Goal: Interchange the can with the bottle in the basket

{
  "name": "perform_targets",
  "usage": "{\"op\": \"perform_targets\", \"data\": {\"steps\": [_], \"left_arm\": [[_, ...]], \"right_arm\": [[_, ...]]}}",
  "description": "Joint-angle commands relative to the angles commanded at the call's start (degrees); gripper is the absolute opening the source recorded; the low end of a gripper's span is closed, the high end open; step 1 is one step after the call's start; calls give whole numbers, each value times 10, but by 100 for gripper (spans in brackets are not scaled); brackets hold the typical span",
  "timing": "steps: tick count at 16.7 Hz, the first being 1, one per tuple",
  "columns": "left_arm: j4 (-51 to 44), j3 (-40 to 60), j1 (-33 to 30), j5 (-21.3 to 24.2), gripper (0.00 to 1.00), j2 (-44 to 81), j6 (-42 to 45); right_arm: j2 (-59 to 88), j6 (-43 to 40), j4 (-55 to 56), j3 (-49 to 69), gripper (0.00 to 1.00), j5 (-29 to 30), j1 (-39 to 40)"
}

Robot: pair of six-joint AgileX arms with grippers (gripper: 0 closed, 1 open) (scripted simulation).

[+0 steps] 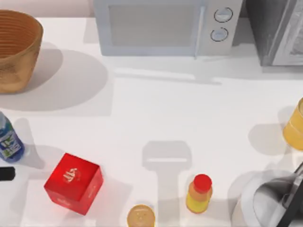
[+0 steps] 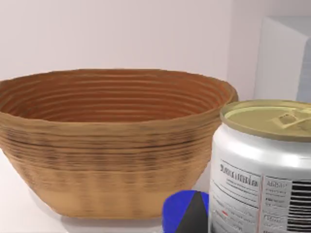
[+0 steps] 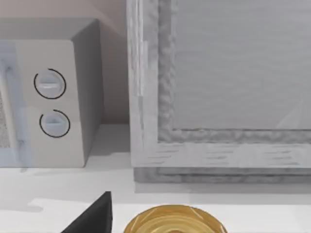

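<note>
Closest to the left wrist camera stands the can point(image 2: 262, 170), upright with its long axis vertical and its olive-gold top level. Beside it a dark tip of the left end effector point(image 2: 194, 219) crosses the bottle point(image 1: 9, 142), whose blue cap shows behind that tip. I cannot tell whether this end effector is released or grasping. The bottle stands on the bench point(image 1: 156, 118) at its left edge, outside the basket point(image 1: 16, 52), which lies straight beyond at the far left corner. The left arm is plainly nearer. The right arm point(image 1: 277, 201) sits parked at the near right, its grip unreadable.
</note>
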Motion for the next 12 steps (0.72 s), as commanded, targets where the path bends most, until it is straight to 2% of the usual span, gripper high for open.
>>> {"op": "perform_targets", "data": {"steps": [7, 9, 12], "left_arm": [[2, 1, 1, 3, 0, 6, 1], [17, 15, -3, 16, 0, 32, 1], [61, 58, -14, 60, 0, 120, 2]], "right_arm": [[0, 0, 0, 0, 100, 0, 0], [0, 0, 0, 0, 100, 0, 0], [0, 0, 0, 0, 100, 0, 0]]}}
